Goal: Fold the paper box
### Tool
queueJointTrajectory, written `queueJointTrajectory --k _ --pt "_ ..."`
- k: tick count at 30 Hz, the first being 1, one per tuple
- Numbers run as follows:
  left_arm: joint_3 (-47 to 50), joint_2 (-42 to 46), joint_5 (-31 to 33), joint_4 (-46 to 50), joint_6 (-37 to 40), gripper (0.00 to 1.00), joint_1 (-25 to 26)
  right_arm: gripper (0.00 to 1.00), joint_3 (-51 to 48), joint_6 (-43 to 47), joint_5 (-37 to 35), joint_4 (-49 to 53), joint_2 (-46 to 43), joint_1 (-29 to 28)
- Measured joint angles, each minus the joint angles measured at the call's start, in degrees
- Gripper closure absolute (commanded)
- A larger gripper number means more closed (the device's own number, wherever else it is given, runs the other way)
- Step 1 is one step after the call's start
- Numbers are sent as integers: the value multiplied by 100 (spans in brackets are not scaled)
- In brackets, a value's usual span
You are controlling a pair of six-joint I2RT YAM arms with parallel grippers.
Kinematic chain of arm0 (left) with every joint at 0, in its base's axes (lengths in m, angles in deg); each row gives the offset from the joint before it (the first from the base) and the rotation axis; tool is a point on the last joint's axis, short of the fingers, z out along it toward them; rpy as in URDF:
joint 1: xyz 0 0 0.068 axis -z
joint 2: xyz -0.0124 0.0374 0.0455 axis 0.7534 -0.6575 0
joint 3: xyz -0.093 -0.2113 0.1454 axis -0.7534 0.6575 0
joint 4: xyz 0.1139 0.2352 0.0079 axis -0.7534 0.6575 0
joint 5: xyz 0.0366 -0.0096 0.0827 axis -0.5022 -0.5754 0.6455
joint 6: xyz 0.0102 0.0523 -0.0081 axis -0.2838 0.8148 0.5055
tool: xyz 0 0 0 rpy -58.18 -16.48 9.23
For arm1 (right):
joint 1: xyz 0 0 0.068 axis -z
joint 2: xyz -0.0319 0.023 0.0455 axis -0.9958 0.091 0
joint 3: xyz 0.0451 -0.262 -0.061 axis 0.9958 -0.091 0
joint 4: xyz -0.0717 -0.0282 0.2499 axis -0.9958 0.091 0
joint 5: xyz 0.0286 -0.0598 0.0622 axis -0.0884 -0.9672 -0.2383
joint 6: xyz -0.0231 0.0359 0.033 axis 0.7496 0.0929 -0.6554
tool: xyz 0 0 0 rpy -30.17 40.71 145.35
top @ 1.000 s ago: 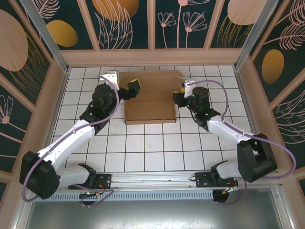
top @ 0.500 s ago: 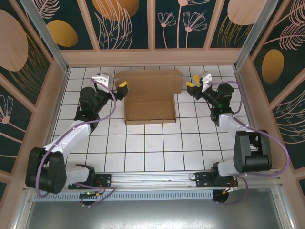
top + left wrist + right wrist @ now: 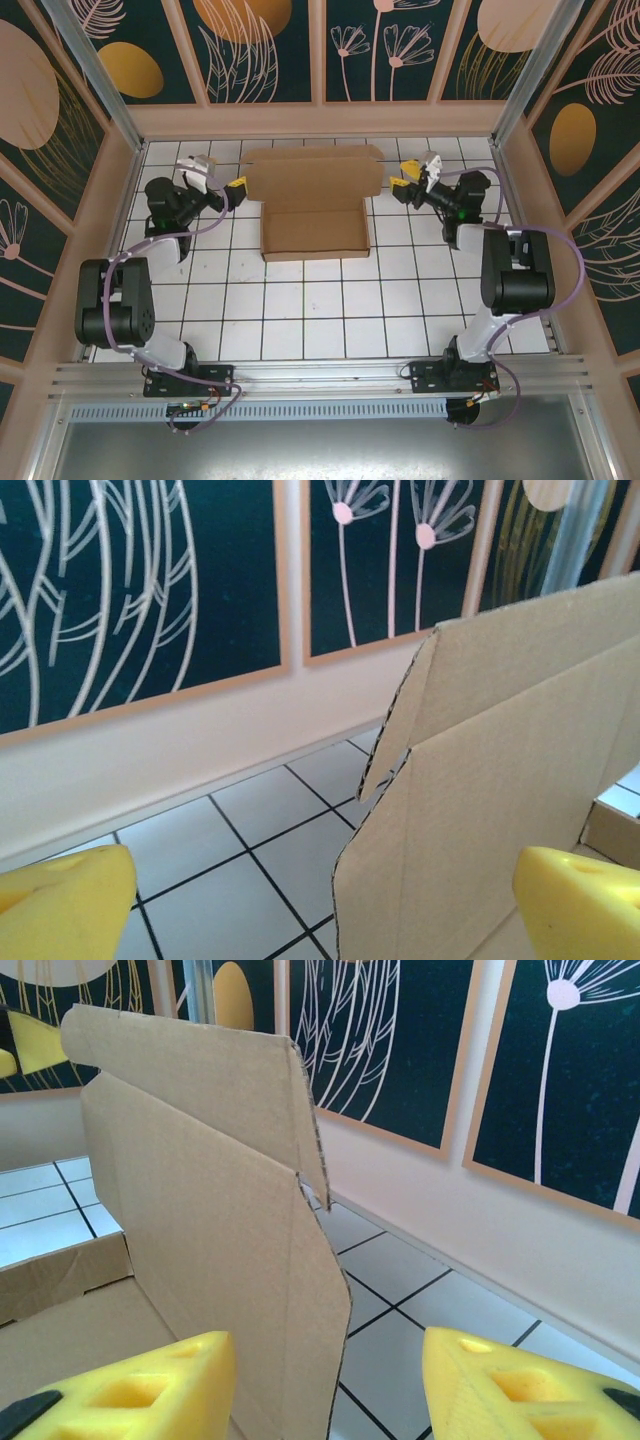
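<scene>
Your plain brown cardboard paper box sits at the far middle of the white tiled table, and its tall rear panel is close to the pale back wall, so there's little room behind it. All the near tiles in front of its low front wall are bare, which is your widest room. The box's long axis runs left to right across the table. The shallow tray opens upward, and the rear panel stands up behind it, wider than the tray at both ends.

Your left gripper hangs just beside the panel's left edge, jaws spread wide. In the left wrist view its yellow foam pads sit far apart and grip nothing. Your right gripper mirrors it at the right edge. It's also open, and its yellow pads sit just short of the panel's corrugated edge without pinching it.

A second ago both grippers were in over the ends of the box. Now they've drawn out sideways, and both arms are folded back against the pale side walls, leaving a tight gap on each side. The box itself hasn't shifted, and its panel is still raised.
</scene>
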Motion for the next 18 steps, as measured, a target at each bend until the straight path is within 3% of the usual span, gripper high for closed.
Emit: queueJointTrajectory --k 11,18 --pt "-603 -892 -546 181 424 15 -39 47 761 420 83 723 538 -219" --pt "-1147 -1379 -815 503 457 22 -39 55 1419 778 96 1504 898 -487"
